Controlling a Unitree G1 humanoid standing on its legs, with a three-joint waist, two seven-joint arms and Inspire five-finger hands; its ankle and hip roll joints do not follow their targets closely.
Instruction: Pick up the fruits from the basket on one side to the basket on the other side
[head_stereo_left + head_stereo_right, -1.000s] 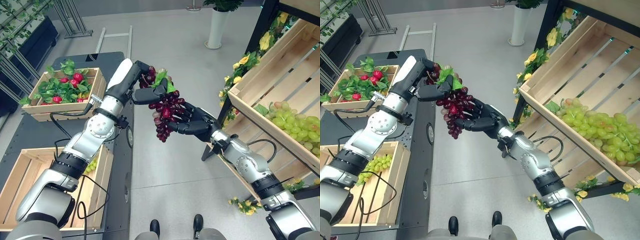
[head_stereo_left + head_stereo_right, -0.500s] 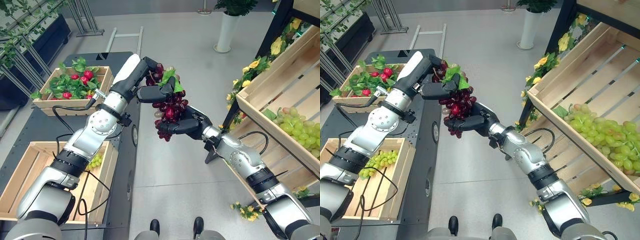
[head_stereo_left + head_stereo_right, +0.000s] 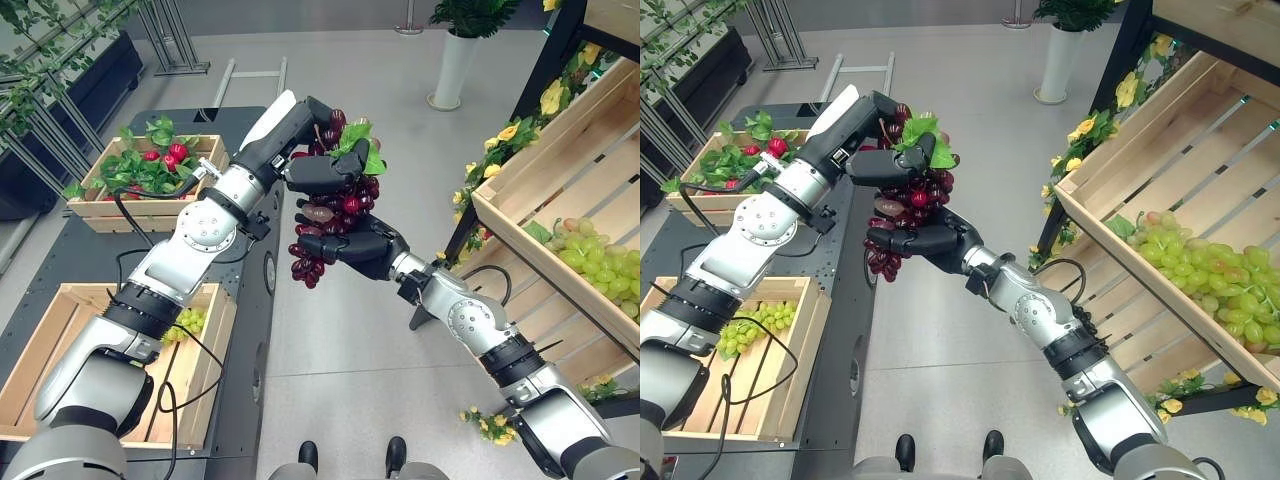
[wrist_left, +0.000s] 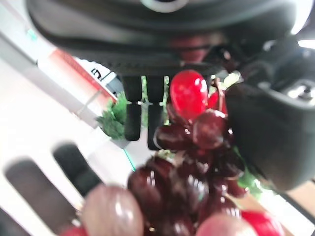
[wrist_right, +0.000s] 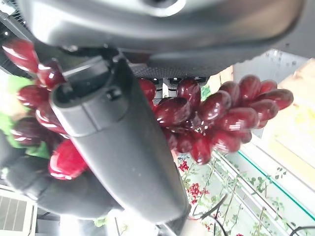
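A bunch of dark red grapes with green leaves hangs in mid-air over the floor, between the two sides. My left hand is shut on its top by the leaves, and the left wrist view has the grapes between thumb and fingers. My right hand is open round the bunch's middle from below, its thumb lying across the grapes. The bunch's tail dangles free. On the left, a near wooden crate holds green grapes. The slanted shelf crate on the right holds more green grapes.
A second left crate holds red fruits among leaves. Both left crates sit on a dark cart. Yellow flowers trim the shelf's corner. A white planter stands behind. Open floor lies between cart and shelf.
Both hands have moved up a little with the red bunch. The right hand has slid further under the bunch, and the tail now hangs off its left side. The camera shifted slightly.
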